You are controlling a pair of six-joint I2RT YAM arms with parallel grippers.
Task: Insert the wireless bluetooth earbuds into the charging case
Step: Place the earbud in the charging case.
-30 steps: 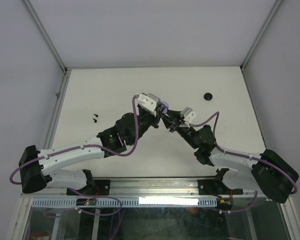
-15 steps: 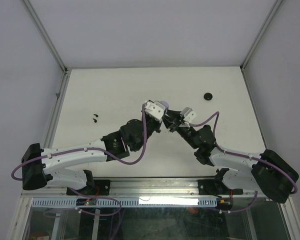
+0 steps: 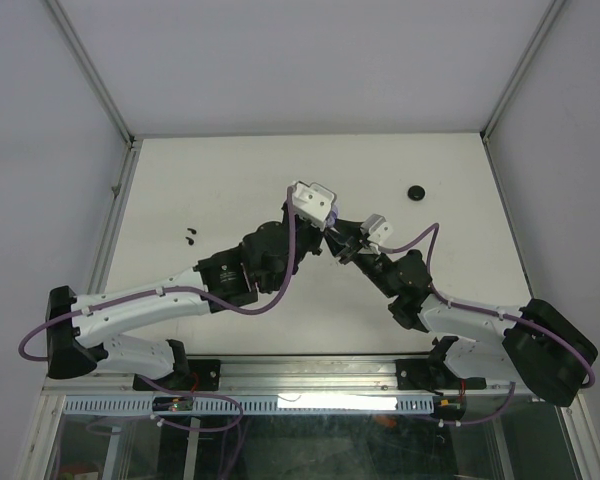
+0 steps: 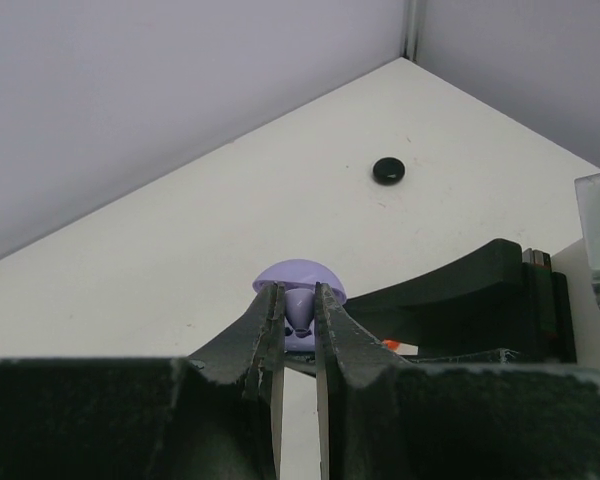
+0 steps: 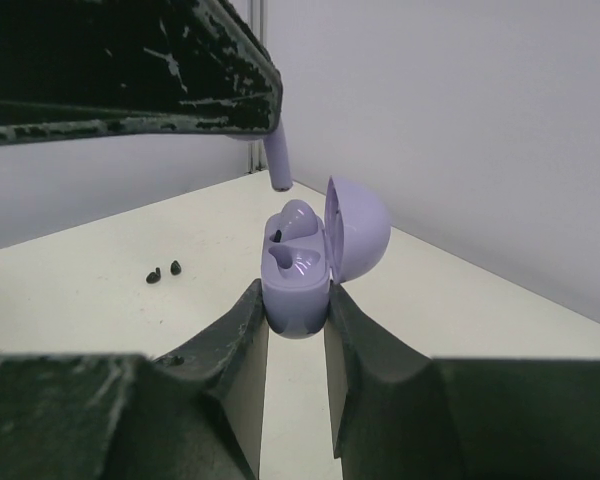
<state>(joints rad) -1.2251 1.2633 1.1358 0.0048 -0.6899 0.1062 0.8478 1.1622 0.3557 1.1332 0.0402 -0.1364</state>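
My right gripper (image 5: 297,295) is shut on the purple charging case (image 5: 298,285), held upright with its lid (image 5: 360,230) swung open to the right. My left gripper (image 4: 299,292) is shut on a purple earbud (image 4: 301,312). In the right wrist view the earbud's stem (image 5: 278,165) hangs from the left fingers (image 5: 180,70), tip down, just above the case's far left rim and apart from it. In the left wrist view the round lid (image 4: 300,272) shows behind the fingertips. From above, both grippers meet at mid-table, left gripper (image 3: 322,228) over right gripper (image 3: 336,242).
A small black disc (image 3: 416,192) lies at the back right of the white table (image 3: 230,170). Two tiny black pieces (image 3: 189,237) lie to the left, also the black pieces (image 5: 162,271) in the right wrist view. Enclosure walls (image 3: 100,100) rise on three sides.
The left arm has risen a little and turned its wrist slightly, keeping the earbud near the open case. The right arm and the case have stayed still.
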